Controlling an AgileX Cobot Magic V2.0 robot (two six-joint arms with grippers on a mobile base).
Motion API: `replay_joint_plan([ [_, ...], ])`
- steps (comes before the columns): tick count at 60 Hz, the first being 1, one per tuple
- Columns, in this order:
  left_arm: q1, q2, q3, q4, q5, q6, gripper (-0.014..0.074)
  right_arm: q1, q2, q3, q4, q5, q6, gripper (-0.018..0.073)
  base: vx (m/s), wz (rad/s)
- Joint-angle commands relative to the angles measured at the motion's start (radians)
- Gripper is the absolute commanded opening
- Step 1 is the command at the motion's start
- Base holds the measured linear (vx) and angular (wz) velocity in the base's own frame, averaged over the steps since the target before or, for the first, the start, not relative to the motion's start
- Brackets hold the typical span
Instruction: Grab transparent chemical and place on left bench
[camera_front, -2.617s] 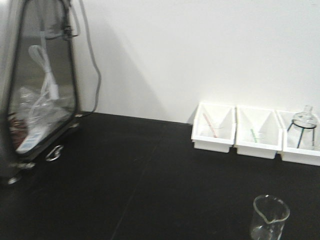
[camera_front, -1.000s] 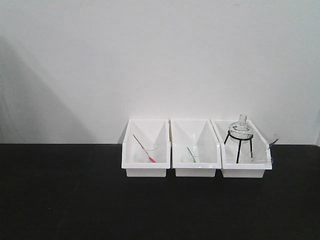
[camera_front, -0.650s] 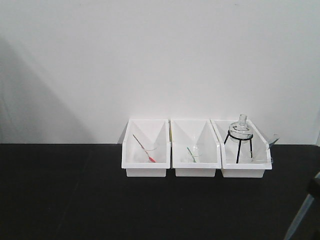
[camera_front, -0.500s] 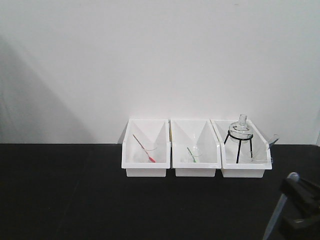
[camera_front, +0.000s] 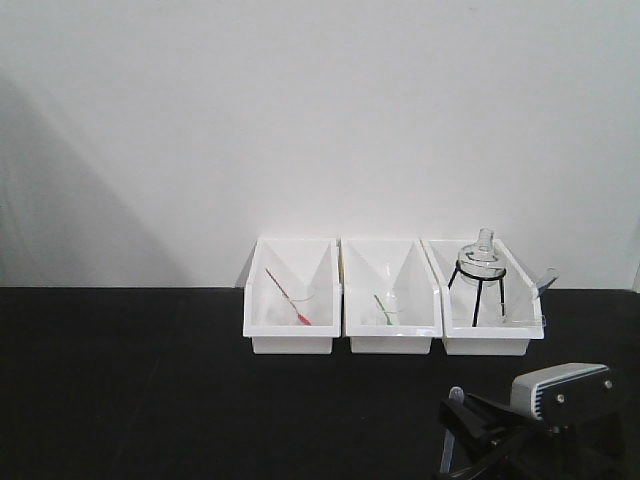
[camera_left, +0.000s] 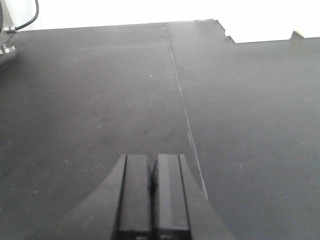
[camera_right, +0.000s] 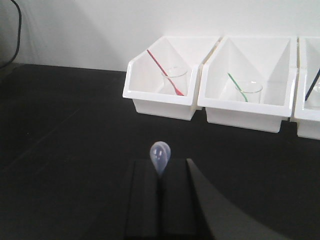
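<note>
Bluish dropper is pinched in the right gripper; lower it flat onto the black surface before the bins; left gripper fingers are pressed together, empty.

Right claw is clamped on the dropper, bulb poking out past its tips. Left claw is closed on nothing, low over the worktop.

Bluish clear dropper, matte black bench, white bins
</note>
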Motion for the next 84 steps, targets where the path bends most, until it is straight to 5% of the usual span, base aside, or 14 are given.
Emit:
replay_joint_plan([
  [1,-0.002,-0.019,0.016,-0.001,-0.078,-0.008,-0.0003,0.001,0.023,-0.025,-0.017,-0.138,0.001,0.0029,0.00,0.00],
  [14,-0.002,-0.019,0.016,-0.001,-0.078,-0.008,-0.0003,0.001,0.089,-0.025,-0.031,-0.153,0.002,0.0216,0.00,0.00],
  [28,-0.002,-0.019,0.016,-0.001,-0.078,-0.008,-0.0003,0.001,0.092,-0.025,-0.024,-0.175,0.002,0.0576,0.00,0.00],
  [37,-0.002,-0.019,0.016,-0.001,-0.078,-0.008,-0.0003,0.001,0.092,-0.025,-0.024,-0.174,0.002,0.0651,0.00,0.00],
  [50,-0.002,-0.019,0.016,-0.001,-0.078,-0.008,-0.0003,0.000,-0.015,-0.027,-0.005,-0.110,-0.002,0.0522,0.00,0.00],
  [67,-0.002,-0.019,0.016,-0.001,-0.078,-0.008,-0.0003,0.000,-0.386,-0.029,0.011,0.273,-0.074,-0.0017,0.00,0.00],
  [84,-0.002,-0.019,0.016,-0.001,-0.078,-0.008,-0.0003,0.000,-0.745,-0.029,-0.113,0.632,-0.074,-0.0007,0.00,0.00],
])
